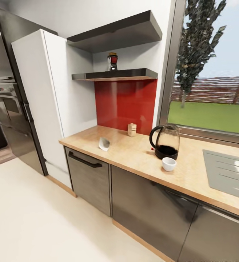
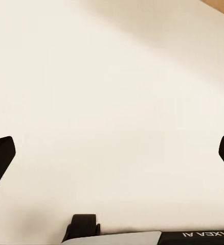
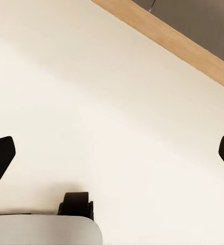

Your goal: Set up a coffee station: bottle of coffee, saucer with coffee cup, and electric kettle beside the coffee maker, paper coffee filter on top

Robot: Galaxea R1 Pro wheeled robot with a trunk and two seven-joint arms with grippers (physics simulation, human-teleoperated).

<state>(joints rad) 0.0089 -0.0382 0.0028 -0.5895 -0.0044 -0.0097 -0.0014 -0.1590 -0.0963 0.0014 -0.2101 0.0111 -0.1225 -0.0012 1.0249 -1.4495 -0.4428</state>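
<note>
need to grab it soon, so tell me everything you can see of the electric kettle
The electric kettle is a rounded, glassy brown-black jug with a black loop handle on its left side as the head view shows it and a black base. It stands upright on the countertop, in front of the window and left of the sink. The coffee cup sits just in front of it; whether they touch is unclear. A small red speck lies by its base.

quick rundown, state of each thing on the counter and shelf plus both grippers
electric kettle: upright on the countertop, by the window
coffee cup: upright, in front of the kettle, not on a saucer
paper coffee filter: lying tipped on the countertop
small beige container: upright near the red backsplash
bottle of coffee: upright on the shelf
left gripper: open, empty, over floor
right gripper: open, empty, over floor
</note>
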